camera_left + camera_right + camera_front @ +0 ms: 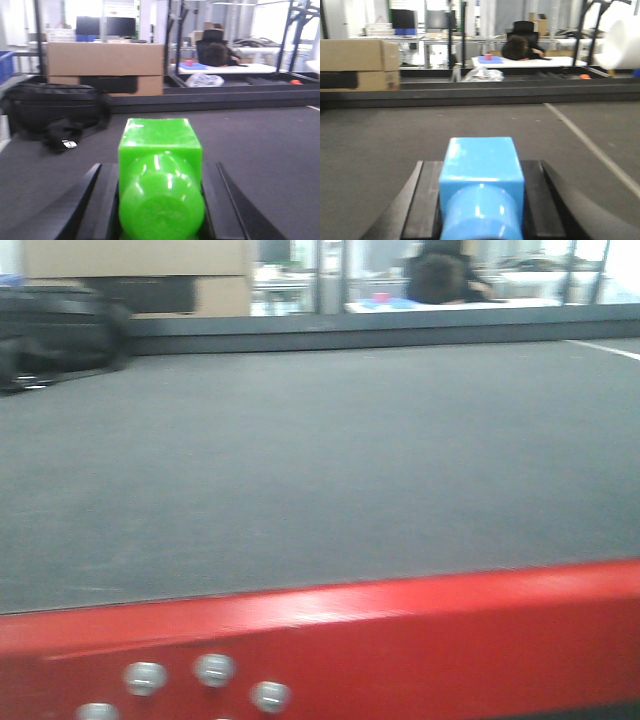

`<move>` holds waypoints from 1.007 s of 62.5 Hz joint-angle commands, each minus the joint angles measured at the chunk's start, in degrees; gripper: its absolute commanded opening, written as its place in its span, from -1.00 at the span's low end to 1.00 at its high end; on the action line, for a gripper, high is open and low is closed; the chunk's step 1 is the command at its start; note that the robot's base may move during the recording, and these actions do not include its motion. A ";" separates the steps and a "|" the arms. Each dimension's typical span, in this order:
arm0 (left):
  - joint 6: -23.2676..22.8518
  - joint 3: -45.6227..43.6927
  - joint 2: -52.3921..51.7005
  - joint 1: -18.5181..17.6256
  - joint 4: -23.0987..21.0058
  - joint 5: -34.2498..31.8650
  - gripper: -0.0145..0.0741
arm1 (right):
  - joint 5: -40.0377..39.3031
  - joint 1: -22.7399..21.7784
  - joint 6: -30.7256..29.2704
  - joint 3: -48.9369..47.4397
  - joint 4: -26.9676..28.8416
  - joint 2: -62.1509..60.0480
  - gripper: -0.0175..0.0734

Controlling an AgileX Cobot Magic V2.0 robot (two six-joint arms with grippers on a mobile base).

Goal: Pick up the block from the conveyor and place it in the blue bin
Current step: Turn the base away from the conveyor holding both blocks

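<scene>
In the left wrist view a glossy green block with a round knob facing the camera sits between the black fingers of my left gripper, which is shut on it above the dark grey conveyor. In the right wrist view my right gripper is shut on a light blue block of the same shape, also over the conveyor. The front view shows bare belt and neither gripper. A blue container edge shows at far left; I cannot tell if it is the blue bin.
The belt's red frame runs along the near edge. A black bag lies at the belt's far left, with cardboard boxes behind it. A white line crosses the belt on the right. A person sits beyond.
</scene>
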 commanded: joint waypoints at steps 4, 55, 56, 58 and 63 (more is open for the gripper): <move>-0.30 0.04 -0.28 -0.41 -0.30 -1.06 -0.92 | -0.64 0.03 -0.13 -0.50 -0.57 -0.14 -0.97; -0.30 0.04 -0.28 -0.41 -0.30 -1.06 -0.92 | -0.64 0.03 -0.13 -0.50 -0.57 -0.14 -0.97; -0.30 0.04 -0.28 -0.41 -0.30 -1.06 -0.92 | -0.64 0.03 -0.13 -0.50 -0.57 -0.14 -0.97; -0.30 0.04 -0.28 -0.41 -0.30 -1.06 -0.92 | -0.64 0.03 -0.13 -0.50 -0.57 -0.14 -0.97; -0.30 0.04 -0.28 -0.41 -0.30 -1.06 -0.92 | -0.64 0.03 -0.13 -0.50 -0.57 -0.14 -0.97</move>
